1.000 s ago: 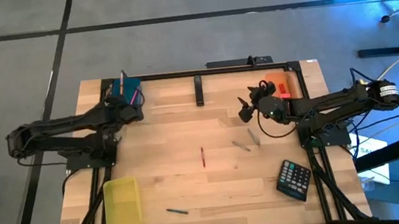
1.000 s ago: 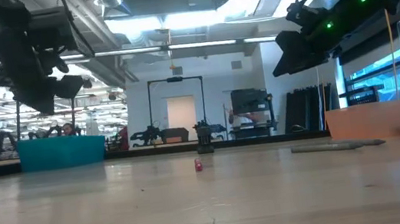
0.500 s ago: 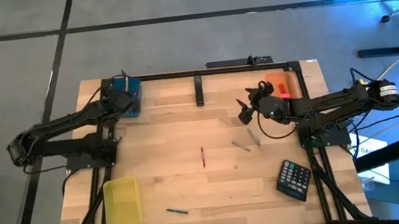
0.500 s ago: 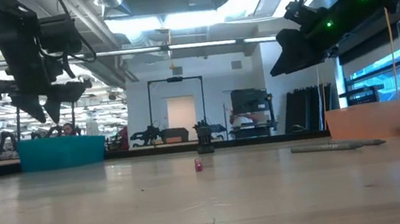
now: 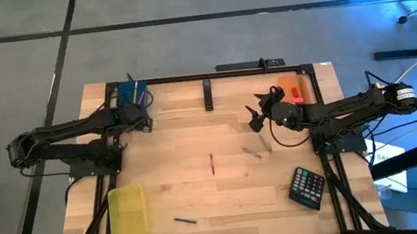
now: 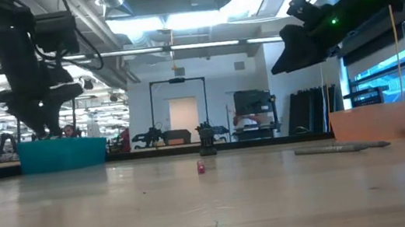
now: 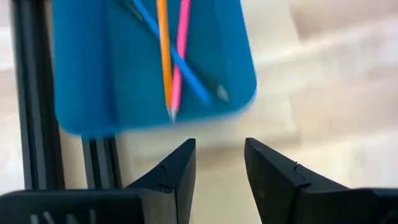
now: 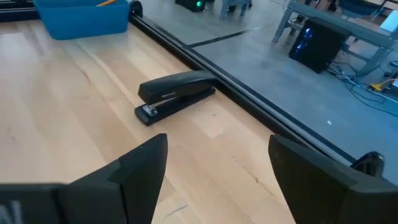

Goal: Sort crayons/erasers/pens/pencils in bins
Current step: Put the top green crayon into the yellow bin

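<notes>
The teal bin [image 5: 131, 93] stands at the far left corner, with an orange, a pink and a blue stick [image 7: 171, 56] lying in it. My left gripper [image 7: 221, 168] hovers open and empty just on the near side of the bin [image 6: 63, 154], fingers pointing down [image 6: 43, 126]. My right gripper [image 5: 254, 116] hangs open and empty above the table, left of the orange bin [image 5: 294, 91]. A red stick [image 5: 212, 164], two grey sticks [image 5: 258, 148] and a dark teal stick [image 5: 185, 220] lie flat on the wood. The yellow bin [image 5: 127, 213] is at the near left. A red and a pink eraser show in the orange bin.
A black stapler [image 5: 207, 93] lies near the far edge, also ahead of my right gripper [image 8: 177, 94]. A black calculator [image 5: 309, 187] sits at the near right. A black rail [image 5: 219, 74] runs along the far edge. Bare wood stretches between the loose sticks.
My left gripper has opened above the teal bin, then drawn back toward the near edge and come down a little. The bin, covered by the gripper before, now shows with the sticks inside it. My right arm has hardly moved.
</notes>
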Available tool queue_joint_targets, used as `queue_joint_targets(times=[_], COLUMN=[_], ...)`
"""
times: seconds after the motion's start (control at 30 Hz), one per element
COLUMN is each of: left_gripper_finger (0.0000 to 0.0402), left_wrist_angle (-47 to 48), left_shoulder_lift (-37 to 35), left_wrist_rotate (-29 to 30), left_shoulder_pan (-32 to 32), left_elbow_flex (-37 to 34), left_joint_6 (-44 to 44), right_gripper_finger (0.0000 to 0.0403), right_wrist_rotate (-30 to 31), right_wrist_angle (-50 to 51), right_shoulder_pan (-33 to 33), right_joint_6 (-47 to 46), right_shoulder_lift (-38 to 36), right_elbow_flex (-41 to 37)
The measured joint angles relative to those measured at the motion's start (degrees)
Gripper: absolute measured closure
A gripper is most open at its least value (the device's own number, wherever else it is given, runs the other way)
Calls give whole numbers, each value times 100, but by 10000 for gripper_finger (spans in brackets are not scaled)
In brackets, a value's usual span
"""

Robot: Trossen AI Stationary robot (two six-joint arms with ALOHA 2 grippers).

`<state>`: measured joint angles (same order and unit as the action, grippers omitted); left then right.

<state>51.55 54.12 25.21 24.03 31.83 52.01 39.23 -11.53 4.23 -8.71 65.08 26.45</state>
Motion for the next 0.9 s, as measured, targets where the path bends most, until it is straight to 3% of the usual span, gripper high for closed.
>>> queue_joint_targets(times=[0.23, 0.37, 0.5, 0.73, 0.9], left_gripper_finger=[273, 273, 273, 273, 273], left_wrist_angle=[185, 220, 327, 374, 398], left_shoulder_lift=[110, 362, 633, 861, 862], left_wrist_rotate=[-1150, -1456, -1491, -1357, -1035], left_shoulder_pan=[-534, -669, -680, -680, -666], left_elbow_flex=[-363, -701, -777, -648, -647], left_joint_6=[44, 301, 404, -202, -7], right_gripper_finger=[122, 122, 122, 122, 122], right_wrist_rotate=[-42, -160, -194, -233, -252], right_wrist_angle=[-41, -100, -144, -251, -304], right_shoulder_pan=[0, 2, -33, -42, -42], right_joint_6=[-1, -2, -1, 9, 22], right_shoulder_lift=[0, 0, 0, 0, 0], right_elbow_flex=[0, -1, -1, -1, 0])
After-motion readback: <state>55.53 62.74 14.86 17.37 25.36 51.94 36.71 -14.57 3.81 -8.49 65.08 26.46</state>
